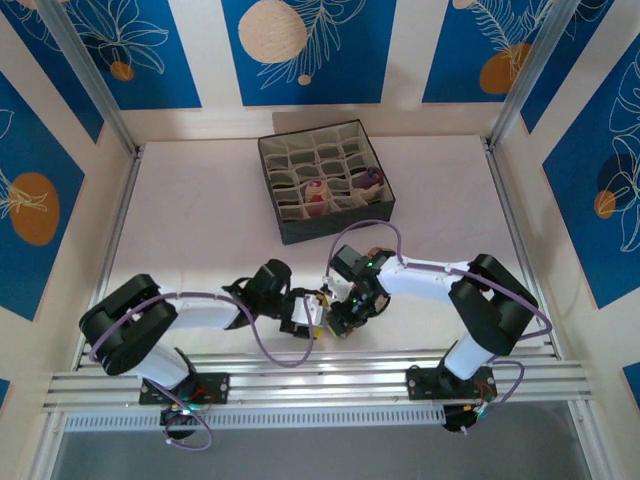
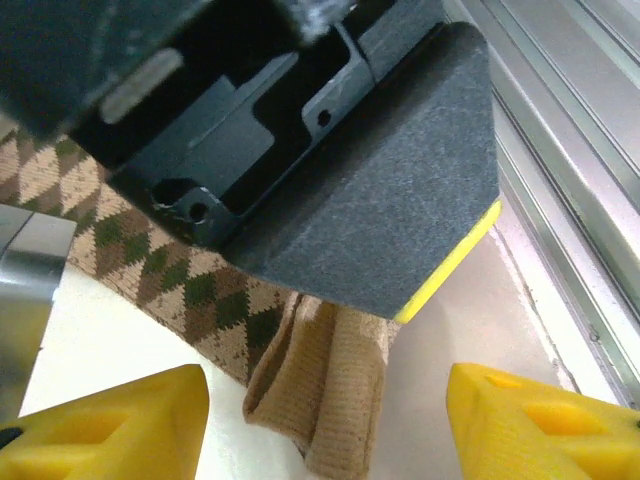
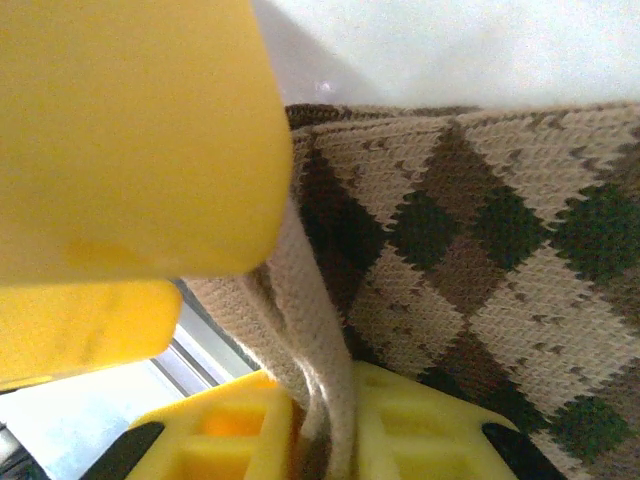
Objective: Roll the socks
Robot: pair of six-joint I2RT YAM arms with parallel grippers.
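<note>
Right jaws clamped on a beige fold of the diamond-patterned sock [image 3: 480, 250]; left jaws apart, flanking its folded end. Both arms bend inward, meeting at 6 o'clock on the bench [image 1: 200, 220]. Maroon sock [image 1: 316, 193] and purple sock [image 1: 370, 180] sit bundled in the box [image 1: 330, 228] at 12 o'clock. Judged two-thirds done, with this roll unfinished.

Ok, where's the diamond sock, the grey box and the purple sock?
diamond sock [image 3: 480, 230]: right wrist view, on its patterned knit.
grey box [image 1: 271, 190]: top view, on its left wall.
purple sock [image 1: 370, 178]: top view, on its middle.
</note>
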